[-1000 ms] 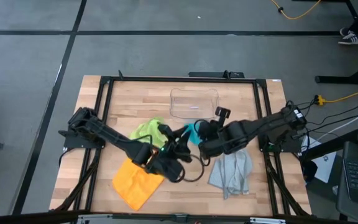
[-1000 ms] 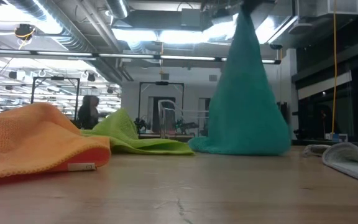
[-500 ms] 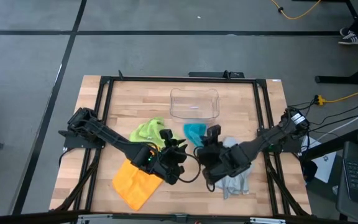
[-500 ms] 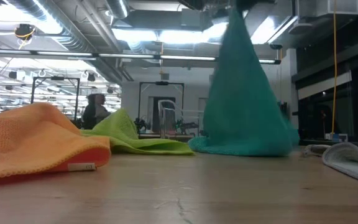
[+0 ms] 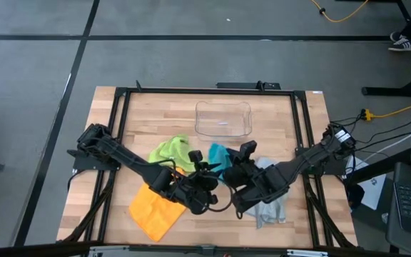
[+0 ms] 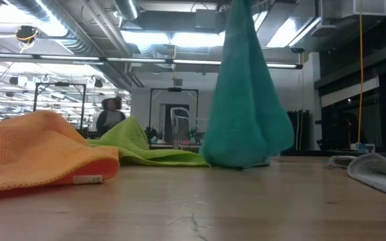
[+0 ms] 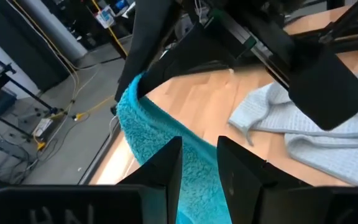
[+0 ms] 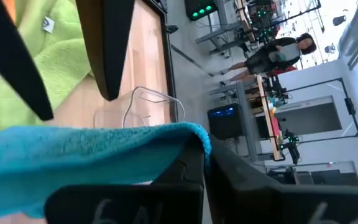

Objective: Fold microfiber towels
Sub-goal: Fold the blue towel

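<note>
Hanging from above near the middle of the low view, the teal blue towel (image 6: pixel 245 100) drapes down in a narrow cone, its bunched lower end touching the worktop (image 6: pixel 200 207). In the high view it shows as a small teal patch (image 5: pixel 218 157) just right of center, between the two grippers. The right gripper (image 5: pixel 242 158) is clamped on one edge of it; in the right wrist view that edge (image 8: pixel 104 158) runs straight into the closed fingertips. The left gripper (image 5: pixel 207 171) sits just left of it, fingers (image 7: pixel 166 168) partly apart with teal pile between them.

The lime green towel (image 5: pixel 171 150) lies crumpled left of center, the orange towel (image 5: pixel 155 207) spreads at the lower left, and the pale grey-blue towel (image 5: pixel 270 207) lies rumpled at the lower right under the right arm. A clear plastic bin (image 5: pixel 223 118) stands at upper center.
</note>
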`<state>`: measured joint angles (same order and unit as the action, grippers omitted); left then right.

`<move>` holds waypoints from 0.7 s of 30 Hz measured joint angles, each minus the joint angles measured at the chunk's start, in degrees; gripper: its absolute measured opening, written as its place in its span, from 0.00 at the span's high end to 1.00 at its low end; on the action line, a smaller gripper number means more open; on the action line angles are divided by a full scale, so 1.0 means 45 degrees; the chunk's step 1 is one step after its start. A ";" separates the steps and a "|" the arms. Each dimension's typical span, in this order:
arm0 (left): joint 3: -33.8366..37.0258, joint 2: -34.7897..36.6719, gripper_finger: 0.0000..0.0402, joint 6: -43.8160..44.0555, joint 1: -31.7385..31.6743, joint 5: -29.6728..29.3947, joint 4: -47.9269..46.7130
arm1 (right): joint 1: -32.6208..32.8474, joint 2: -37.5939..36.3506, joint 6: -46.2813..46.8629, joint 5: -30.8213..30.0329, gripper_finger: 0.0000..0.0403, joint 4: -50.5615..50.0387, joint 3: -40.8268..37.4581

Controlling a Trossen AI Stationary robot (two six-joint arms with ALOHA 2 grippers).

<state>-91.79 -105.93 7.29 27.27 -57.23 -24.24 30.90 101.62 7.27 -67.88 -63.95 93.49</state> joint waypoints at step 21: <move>0.0000 0.0001 0.65 0.0505 -0.0506 -0.0213 -0.0022 | -0.0069 0.0000 0.0316 0.0491 0.99 0.0016 0.0000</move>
<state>-91.79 -105.93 9.56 24.99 -58.19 -24.34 30.59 101.62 8.69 -65.67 -63.88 93.49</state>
